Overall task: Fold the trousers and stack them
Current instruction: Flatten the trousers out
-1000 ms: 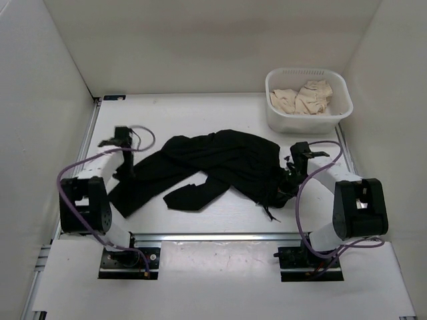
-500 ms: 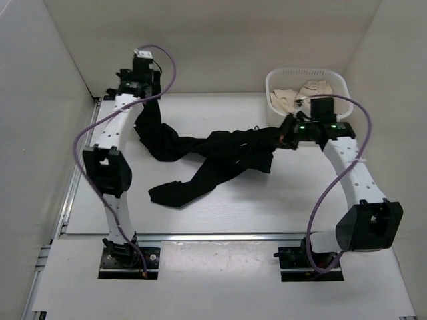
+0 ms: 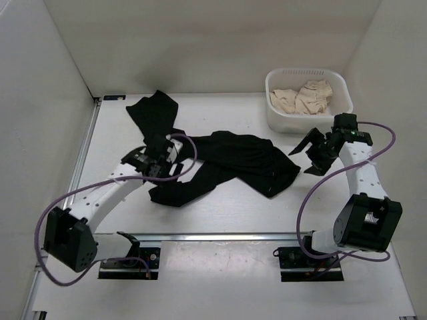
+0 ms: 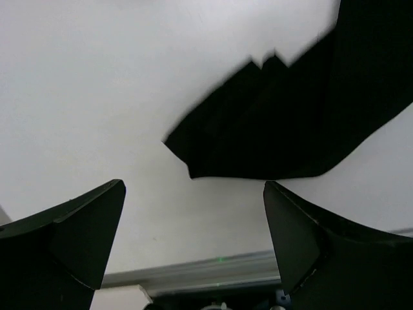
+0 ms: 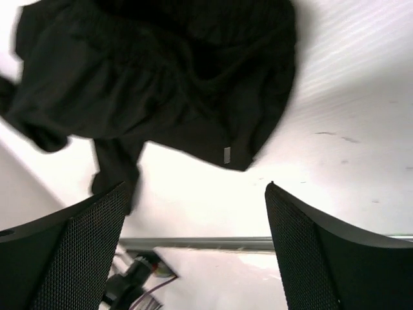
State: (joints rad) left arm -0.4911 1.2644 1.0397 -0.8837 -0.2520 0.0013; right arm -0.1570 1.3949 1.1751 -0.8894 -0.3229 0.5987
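Note:
The black trousers (image 3: 233, 157) lie loose on the table. One leg reaches to the back left (image 3: 152, 112), and a second leg end points toward the near edge (image 3: 175, 193). My left gripper (image 3: 160, 167) hovers over the left part of the cloth, open and empty. In the left wrist view a leg end of the trousers (image 4: 290, 123) lies beyond the open left gripper (image 4: 193, 213). My right gripper (image 3: 307, 155) stands open just right of the waist, holding nothing. Ahead of the open right gripper (image 5: 197, 219) in its wrist view, the trousers (image 5: 161, 77) are bunched.
A white basket (image 3: 337, 119) holding beige cloth (image 3: 303, 97) stands at the back right, close behind the right arm. White walls close in the table on three sides. A metal rail (image 3: 220, 235) runs along the near edge.
Both grippers have opened and let go of the trousers. Both arms have risen and shifted over the table. The trousers have dropped flat, one leg spread to the back left.

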